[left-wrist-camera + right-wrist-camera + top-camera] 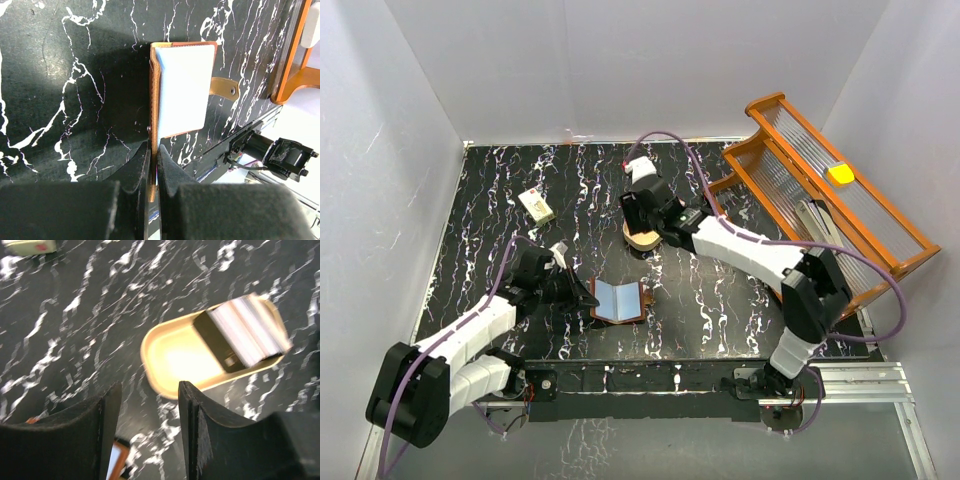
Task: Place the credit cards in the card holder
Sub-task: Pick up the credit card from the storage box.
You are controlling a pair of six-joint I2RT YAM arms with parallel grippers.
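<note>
Credit cards [242,335] lie stacked at one end of the beige oval tray [165,357], just beyond the card holder [618,300] on the counter [720,300]. I have the right end effector [149,405] hovering over that tray, fingers apart and empty, so I judge the step to be a pick-up not yet begun. The left end effector [154,162] is clamped on the card holder's left flap, pinning it open, grey-blue lining up, no card showing inside. Next I must descend, straddle the stack and pinch a card without tipping the tray.
</note>
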